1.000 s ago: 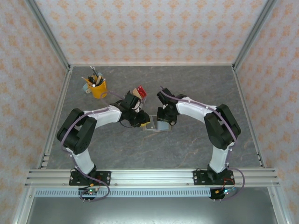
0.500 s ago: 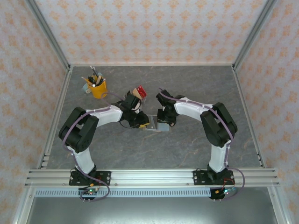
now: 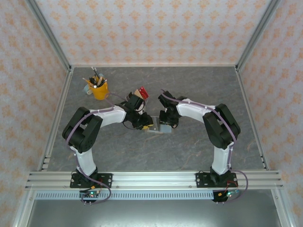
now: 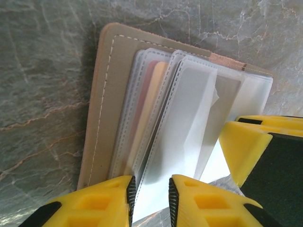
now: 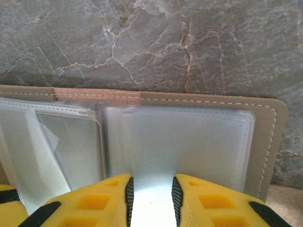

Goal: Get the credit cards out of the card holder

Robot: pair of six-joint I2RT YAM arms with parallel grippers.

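The tan card holder (image 4: 106, 94) lies open on the table, clear sleeves fanned, peach-toned credit cards (image 4: 150, 101) tucked inside.

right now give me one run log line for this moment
card holder: open flat on table | left end effector: at clear sleeves, grip unclear | right end effector: at sleeve edge, grip unclear | credit cards: in sleeves

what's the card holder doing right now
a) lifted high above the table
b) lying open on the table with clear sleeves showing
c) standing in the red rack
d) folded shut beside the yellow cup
b: the card holder lies spread open on the table, its clear sleeves fanned out.
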